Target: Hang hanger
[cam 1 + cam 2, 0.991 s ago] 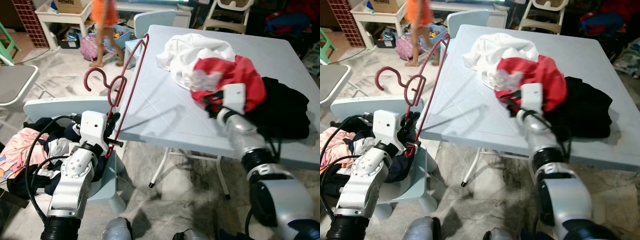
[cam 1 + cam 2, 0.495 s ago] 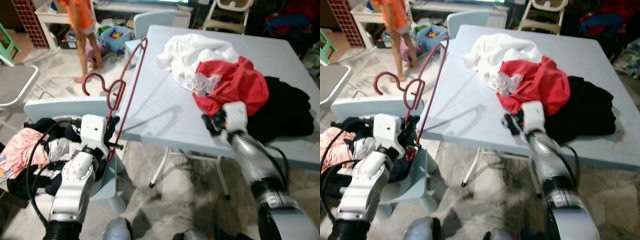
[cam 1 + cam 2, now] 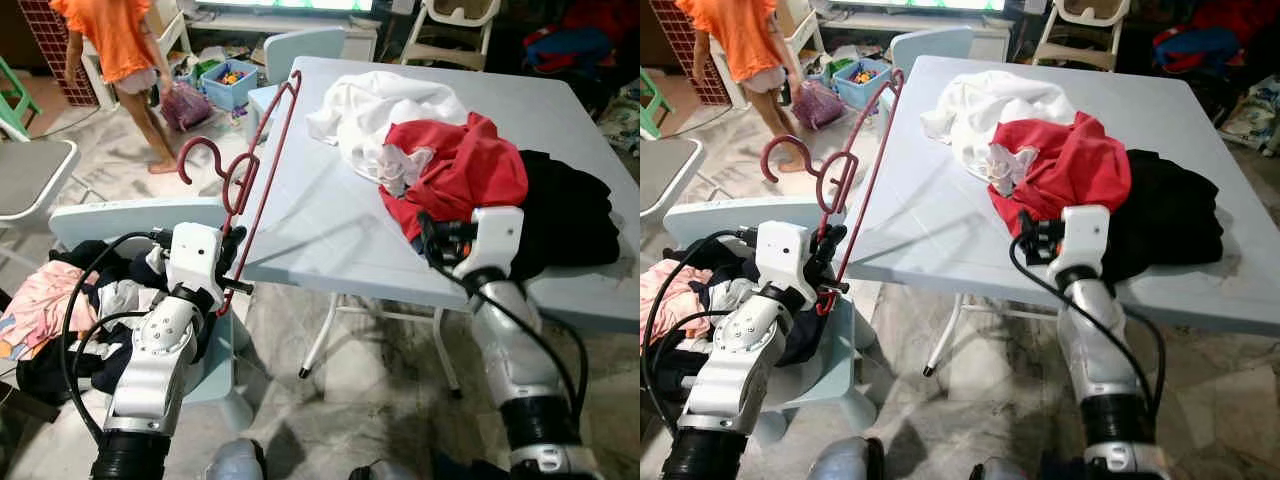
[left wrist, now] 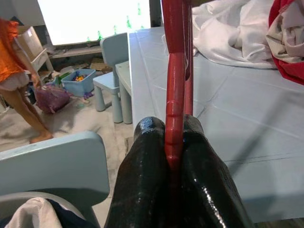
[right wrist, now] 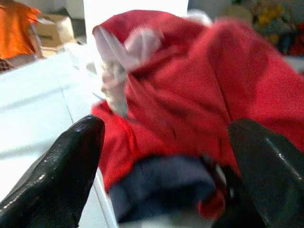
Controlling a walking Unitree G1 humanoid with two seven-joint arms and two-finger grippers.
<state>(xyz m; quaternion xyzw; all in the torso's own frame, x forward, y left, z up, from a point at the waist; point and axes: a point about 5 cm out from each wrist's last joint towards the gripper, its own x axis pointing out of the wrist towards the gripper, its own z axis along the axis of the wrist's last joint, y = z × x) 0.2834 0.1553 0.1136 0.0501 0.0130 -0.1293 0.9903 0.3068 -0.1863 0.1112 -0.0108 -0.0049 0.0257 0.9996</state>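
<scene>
A dark red hanger (image 3: 262, 180) stands upright beside the left edge of the light blue table (image 3: 320, 220), its hooks (image 3: 200, 150) pointing left. My left gripper (image 3: 228, 275) is shut on the hanger's lower end (image 4: 175, 118), just off the table's near left corner. A red garment (image 3: 465, 170) lies on the table between a white cloth (image 3: 385, 105) and a black garment (image 3: 570, 210). My right gripper (image 3: 440, 240) is open at the table's near edge, its fingers (image 5: 71, 166) spread on either side of the red garment's hem (image 5: 180, 123).
A pale blue child's chair (image 3: 120, 215) piled with clothes (image 3: 50, 300) stands under my left arm. A person in orange (image 3: 115, 50) walks at the back left near toy bins. A white chair (image 3: 30, 170) is at far left, a small blue chair (image 3: 300, 45) behind the table.
My right gripper has drawn back from on top of the red garment to the table's near edge. The left gripper still holds the hanger. The person has walked left.
</scene>
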